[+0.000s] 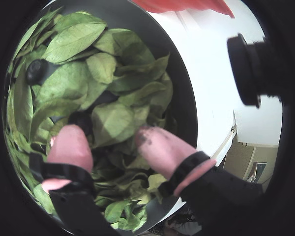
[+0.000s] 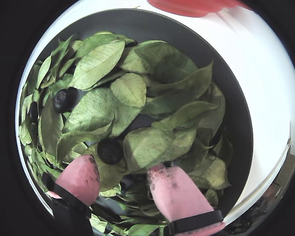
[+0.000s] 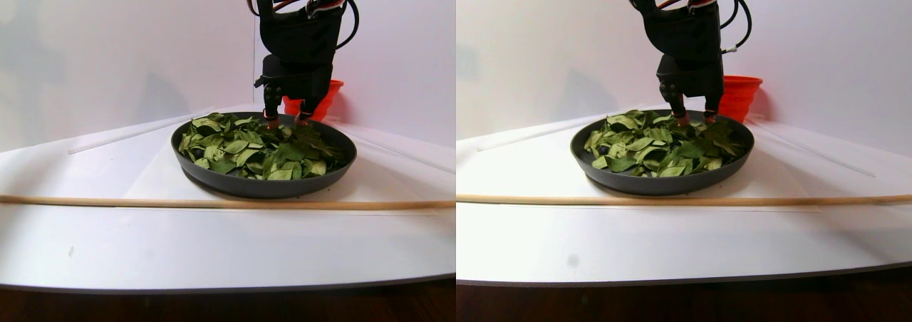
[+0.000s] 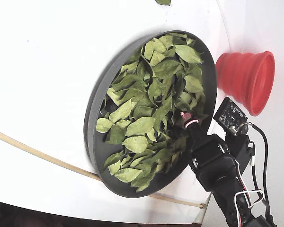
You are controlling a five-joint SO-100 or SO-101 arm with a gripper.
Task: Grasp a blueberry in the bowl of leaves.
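Pink fingertips [image 2: 81,177] nearest the lens in both wrist views; gripper [image 2: 123,179] stands part open, holding nothing, tips down among the leaves [image 2: 137,98] at the near side of the bowl [image 2: 137,24]. Landmark: the gripper. One blueberry [image 2: 109,151] lies just beyond the gap between the tips, closer to the left tip as a wrist view shows it, half sunk under leaf edges. A second blueberry [image 2: 65,100] sits farther off, up and left of the left tip, near the bowl's left rim; same berry visible in a wrist view [image 1: 37,71]. Judgement: the near berry is the likely target; a short advance with a slight shift left would bring it between the jaws. Berries are round, so no long axis to match. Red cup [image 4: 248,80] stands beyond the bowl, close to the gripper. Stereo pair and fixed view show no berry clearly; leaves hide them. Whether the tips touch the bowl floor cannot be told.
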